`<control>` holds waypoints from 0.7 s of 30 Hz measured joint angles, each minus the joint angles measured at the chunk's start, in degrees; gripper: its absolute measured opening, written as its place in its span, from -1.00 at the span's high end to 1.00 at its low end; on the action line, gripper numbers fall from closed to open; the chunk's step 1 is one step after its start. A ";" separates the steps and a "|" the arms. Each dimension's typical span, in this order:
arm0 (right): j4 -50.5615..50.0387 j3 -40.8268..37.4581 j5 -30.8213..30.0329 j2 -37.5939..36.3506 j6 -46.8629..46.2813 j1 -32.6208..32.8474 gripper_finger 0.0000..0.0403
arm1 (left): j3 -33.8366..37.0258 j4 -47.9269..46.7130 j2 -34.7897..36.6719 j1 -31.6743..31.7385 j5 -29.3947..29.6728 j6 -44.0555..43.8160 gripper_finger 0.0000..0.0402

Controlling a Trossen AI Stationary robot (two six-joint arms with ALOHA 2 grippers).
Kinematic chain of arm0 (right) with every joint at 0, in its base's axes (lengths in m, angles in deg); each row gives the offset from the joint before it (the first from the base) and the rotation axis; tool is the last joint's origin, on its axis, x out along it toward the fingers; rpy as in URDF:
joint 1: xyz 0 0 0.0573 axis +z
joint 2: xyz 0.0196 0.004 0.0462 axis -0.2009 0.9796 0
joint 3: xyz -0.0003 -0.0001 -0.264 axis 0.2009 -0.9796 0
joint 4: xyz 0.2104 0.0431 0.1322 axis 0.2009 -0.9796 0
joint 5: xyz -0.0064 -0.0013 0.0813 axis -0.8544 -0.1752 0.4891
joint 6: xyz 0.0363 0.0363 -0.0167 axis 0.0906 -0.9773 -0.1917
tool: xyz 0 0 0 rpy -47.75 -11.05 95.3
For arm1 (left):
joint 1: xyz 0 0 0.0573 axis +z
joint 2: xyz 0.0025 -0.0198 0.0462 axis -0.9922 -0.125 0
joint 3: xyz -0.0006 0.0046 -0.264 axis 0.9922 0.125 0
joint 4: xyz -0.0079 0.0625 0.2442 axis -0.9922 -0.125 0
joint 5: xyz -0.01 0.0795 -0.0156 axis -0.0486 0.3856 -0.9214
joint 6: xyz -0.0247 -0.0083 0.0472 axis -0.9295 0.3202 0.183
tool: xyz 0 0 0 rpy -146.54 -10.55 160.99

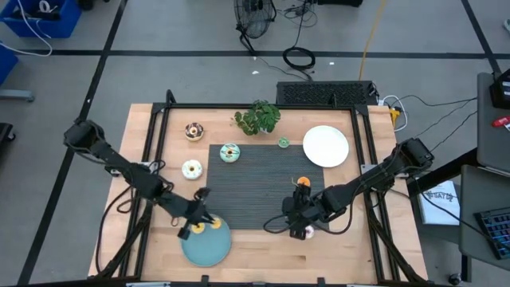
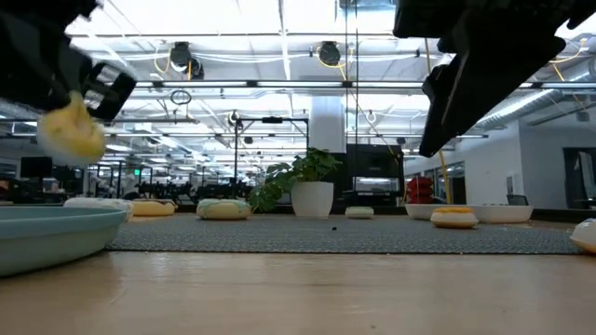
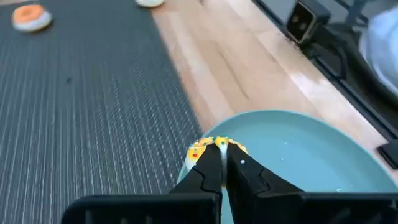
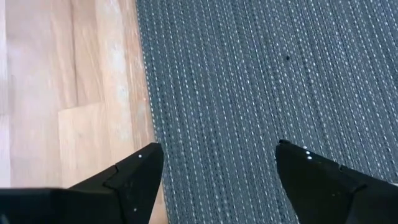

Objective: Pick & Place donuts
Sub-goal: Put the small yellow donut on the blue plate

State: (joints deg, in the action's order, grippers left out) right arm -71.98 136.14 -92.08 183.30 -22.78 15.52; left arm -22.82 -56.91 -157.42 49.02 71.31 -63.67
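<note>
We see the left pincer clamped on a yellow donut above the teal plate, poised for release; the right pincer hangs wide, empty, over the mat.

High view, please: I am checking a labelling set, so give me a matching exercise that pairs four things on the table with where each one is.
Things:
1. teal plate
2. white plate
3. plant
4. yellow donut

Places:
A. far edge of the dark mat, near the middle
B. near edge of the table, by the left arm
C. held in the left gripper, over the teal plate
D. far right corner of the mat

Pairs: 1-B, 2-D, 3-A, 4-C
</note>
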 joint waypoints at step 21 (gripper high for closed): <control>3.38 0.02 -0.08 0.04 2.95 -0.08 -0.45 | 4.98 1.55 -0.49 -1.07 -1.44 -10.35 0.67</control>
State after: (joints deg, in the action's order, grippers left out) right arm -68.61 136.16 -92.16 183.34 -19.83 15.44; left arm -17.84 -55.36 -157.92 47.95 69.87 -74.02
